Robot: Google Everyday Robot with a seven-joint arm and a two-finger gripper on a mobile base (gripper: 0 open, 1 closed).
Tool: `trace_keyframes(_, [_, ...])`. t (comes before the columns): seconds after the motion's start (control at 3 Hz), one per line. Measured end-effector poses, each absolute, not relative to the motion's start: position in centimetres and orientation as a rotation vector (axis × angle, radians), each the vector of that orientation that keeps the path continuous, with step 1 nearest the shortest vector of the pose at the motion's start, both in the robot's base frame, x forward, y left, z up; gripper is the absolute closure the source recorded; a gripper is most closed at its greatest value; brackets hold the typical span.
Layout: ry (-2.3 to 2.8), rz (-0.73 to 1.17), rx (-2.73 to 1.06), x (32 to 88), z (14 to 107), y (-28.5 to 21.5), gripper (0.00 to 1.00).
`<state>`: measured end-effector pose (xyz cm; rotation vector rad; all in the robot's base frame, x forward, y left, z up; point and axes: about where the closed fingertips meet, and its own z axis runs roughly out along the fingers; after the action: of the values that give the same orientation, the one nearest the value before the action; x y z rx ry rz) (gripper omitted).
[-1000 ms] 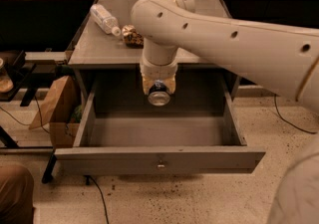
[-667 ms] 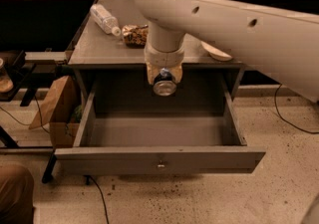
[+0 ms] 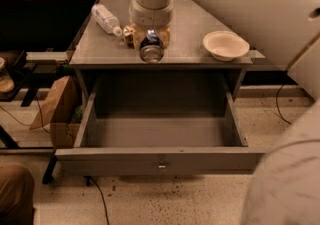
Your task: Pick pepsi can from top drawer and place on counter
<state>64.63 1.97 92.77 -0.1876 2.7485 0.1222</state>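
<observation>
The pepsi can (image 3: 151, 48) lies on its side in my gripper (image 3: 150, 39), silver end toward the camera, dark blue body behind it. My gripper is shut on the can and holds it above the front edge of the counter (image 3: 190, 51). The top drawer (image 3: 160, 159) stands pulled out below, and its inside looks bare. My cream arm runs up and to the right across the view.
A clear plastic bottle (image 3: 106, 19) lies on the counter's left. A brown snack bag (image 3: 129, 34) sits partly hidden behind my gripper. A cream bowl (image 3: 225, 45) stands at the counter's right. A cardboard box (image 3: 55, 109) stands on the floor to the left.
My gripper has lifted the can from about the level of the counter top to well above it. My arm has shifted with it.
</observation>
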Motion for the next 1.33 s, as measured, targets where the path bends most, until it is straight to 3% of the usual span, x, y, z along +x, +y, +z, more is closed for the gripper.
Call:
trace_keyframes(0.67, [2.770, 0.168, 0.089, 71.7, 91.8, 2.4, 1.00])
trace_keyframes(1.33, [2.733, 0.237, 0.479, 75.6, 88.7, -2.0, 1.00])
